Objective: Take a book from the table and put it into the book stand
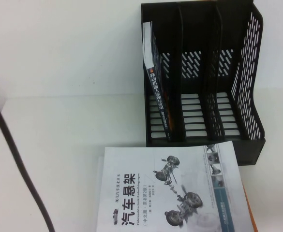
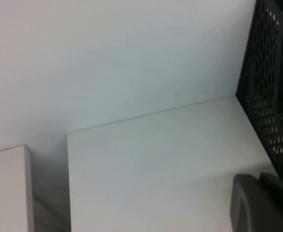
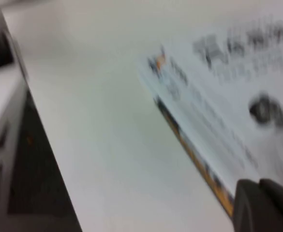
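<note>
The black plastic book stand (image 1: 204,72) sits at the far side of the smooth white worktop (image 1: 59,145). It is a three-compartment rack with a slotted base and back, perforated dividers, and an outer wall punched with oval holes. The book (image 1: 158,96), a black-covered paperback with white Chinese lettering down its spine, stands on edge in the stand's leftmost compartment. It is tilted, its top leaning toward the stand's outer left wall and its lower edge resting on the slotted base next to the first divider.

In front of the stand, on the near side, a white book with car-suspension drawings (image 1: 170,188) lies flat, glossy cover up. It rests on at least one other volume, whose orange edge (image 1: 250,212) peeks out along its right side. A dark cable (image 1: 15,159) curves across the worktop well to the left of the stand.

The left end effector (image 2: 264,203) shows only in its own wrist view as a matte grey-black moulded corner, close to the stand's perforated outer wall (image 2: 272,96) and above bare worktop; its fingers are pressed together and hold nothing. The right end effector (image 3: 264,205) appears in its wrist view as a similar dark corner over the stacked books in front of the stand. It is closed and holds nothing.
</note>
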